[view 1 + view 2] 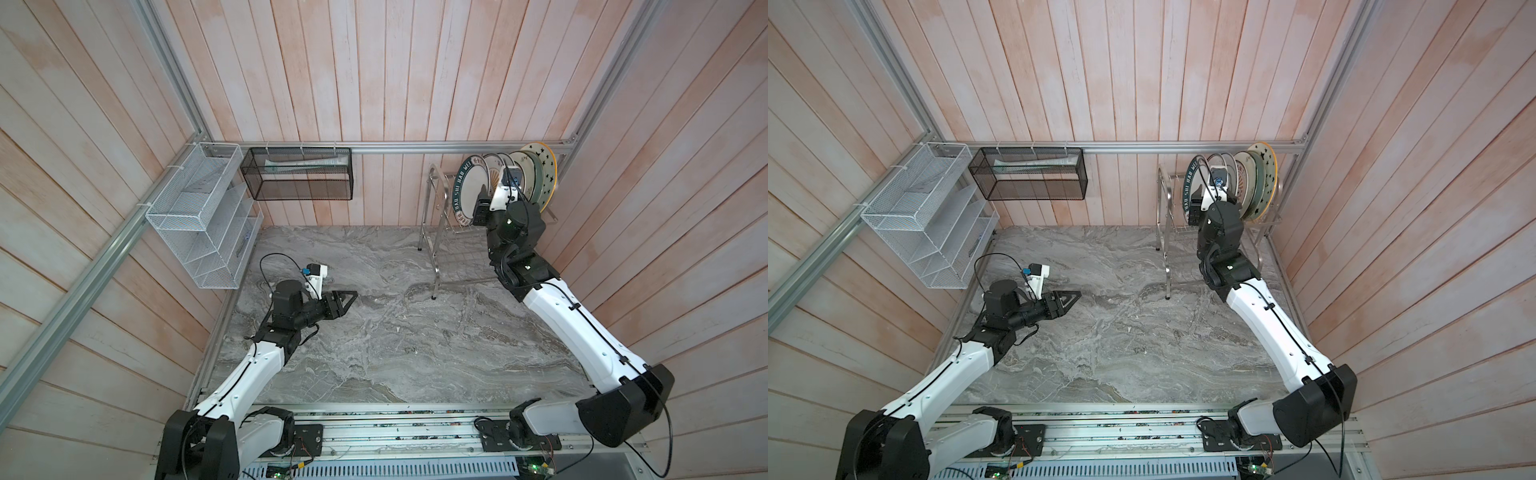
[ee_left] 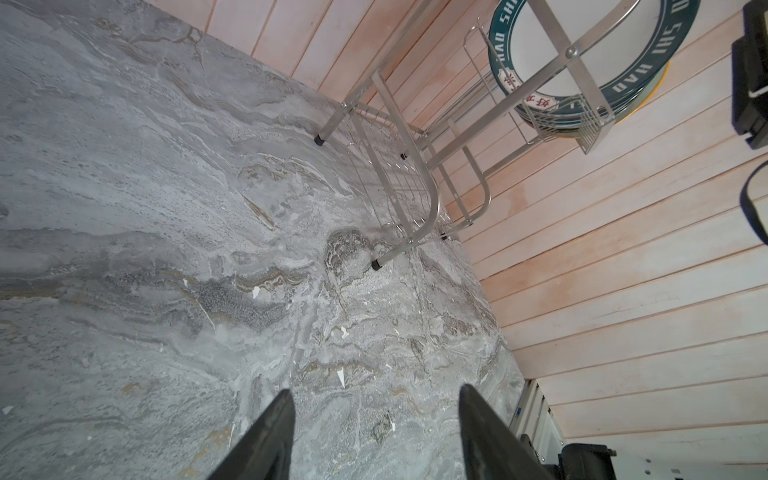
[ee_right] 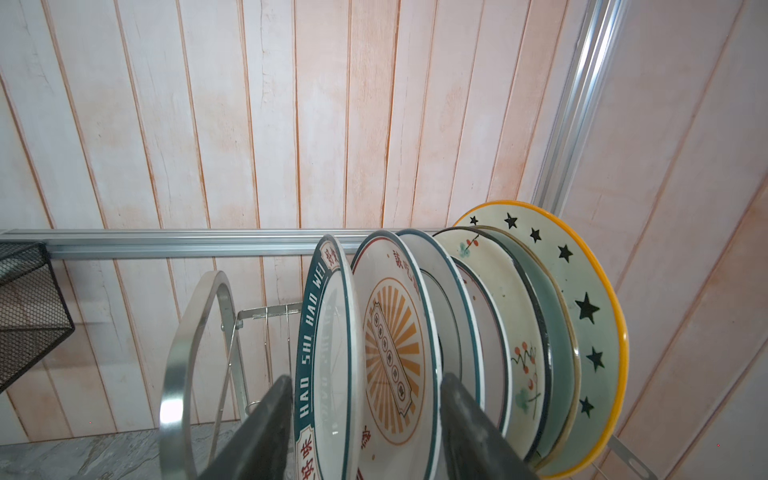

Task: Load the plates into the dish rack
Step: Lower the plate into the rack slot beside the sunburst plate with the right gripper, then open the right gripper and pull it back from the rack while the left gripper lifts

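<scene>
- Jaws, left gripper (image 2: 374, 392): spread, empty, low over grey marble tabletop (image 1: 395, 332), near left.
- Jaws, right gripper (image 3: 366, 376): spread astride two plate rims; no pinch evident.
- Round patterned dinner plates (image 3: 494, 299): seven counted, upright in shiny steel wire dish rack (image 3: 172, 374), far right.
- Remaining: none visible on tabletop; loading judged complete.

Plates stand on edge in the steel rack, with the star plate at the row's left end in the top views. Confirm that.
Wrong end. The plates stand on edge in the rack, but both top views show the star plate at the row's right end; the lettered plate holds the left.
</scene>
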`<act>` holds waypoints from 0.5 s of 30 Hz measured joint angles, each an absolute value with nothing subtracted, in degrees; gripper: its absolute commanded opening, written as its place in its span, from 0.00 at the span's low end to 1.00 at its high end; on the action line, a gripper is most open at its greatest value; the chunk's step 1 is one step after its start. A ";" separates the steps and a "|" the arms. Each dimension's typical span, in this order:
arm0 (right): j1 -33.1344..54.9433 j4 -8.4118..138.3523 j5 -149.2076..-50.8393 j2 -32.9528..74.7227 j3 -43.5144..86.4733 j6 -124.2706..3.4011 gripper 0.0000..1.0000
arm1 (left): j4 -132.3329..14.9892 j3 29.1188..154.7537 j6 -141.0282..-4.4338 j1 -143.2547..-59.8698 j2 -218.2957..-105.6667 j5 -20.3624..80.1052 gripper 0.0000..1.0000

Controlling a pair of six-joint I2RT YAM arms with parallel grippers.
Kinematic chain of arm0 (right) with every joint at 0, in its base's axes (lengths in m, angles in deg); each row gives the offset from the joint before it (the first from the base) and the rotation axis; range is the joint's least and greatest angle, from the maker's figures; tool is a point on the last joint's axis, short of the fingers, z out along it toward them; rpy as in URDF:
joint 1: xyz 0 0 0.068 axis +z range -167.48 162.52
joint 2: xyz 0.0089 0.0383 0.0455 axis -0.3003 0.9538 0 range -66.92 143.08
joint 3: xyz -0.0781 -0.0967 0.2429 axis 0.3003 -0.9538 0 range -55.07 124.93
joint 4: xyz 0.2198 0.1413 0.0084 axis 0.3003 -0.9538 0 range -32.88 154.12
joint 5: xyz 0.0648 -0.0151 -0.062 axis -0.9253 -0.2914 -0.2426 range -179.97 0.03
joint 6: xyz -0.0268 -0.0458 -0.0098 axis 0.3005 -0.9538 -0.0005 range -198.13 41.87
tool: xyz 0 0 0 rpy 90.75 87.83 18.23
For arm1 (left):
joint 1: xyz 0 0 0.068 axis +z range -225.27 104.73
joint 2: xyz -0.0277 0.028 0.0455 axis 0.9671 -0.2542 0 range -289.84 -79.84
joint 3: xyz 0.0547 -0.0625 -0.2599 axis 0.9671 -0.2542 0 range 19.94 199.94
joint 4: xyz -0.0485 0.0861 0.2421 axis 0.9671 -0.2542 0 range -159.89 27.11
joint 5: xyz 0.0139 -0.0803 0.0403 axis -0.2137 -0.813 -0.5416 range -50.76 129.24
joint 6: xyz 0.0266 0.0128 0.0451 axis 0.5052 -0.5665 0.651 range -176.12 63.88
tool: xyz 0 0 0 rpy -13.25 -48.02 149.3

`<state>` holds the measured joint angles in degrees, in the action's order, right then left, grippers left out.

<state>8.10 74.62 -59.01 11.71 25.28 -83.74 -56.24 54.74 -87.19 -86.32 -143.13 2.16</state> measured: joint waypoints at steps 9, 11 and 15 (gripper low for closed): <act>8.10 75.82 -63.25 10.08 23.75 -82.80 0.61 | -57.04 54.76 -87.15 -86.32 -141.22 4.11 0.68; 8.10 75.74 -64.50 10.05 23.56 -82.60 0.61 | -57.53 54.85 -87.13 -86.30 -141.22 4.41 0.69; 8.10 75.69 -67.47 9.03 21.85 -82.15 0.63 | -57.68 55.29 -87.13 -85.75 -141.22 4.83 0.75</act>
<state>8.10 75.69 -67.47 9.03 21.85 -82.15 -57.68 55.29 -87.13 -85.75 -141.22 4.83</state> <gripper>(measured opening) 0.619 0.726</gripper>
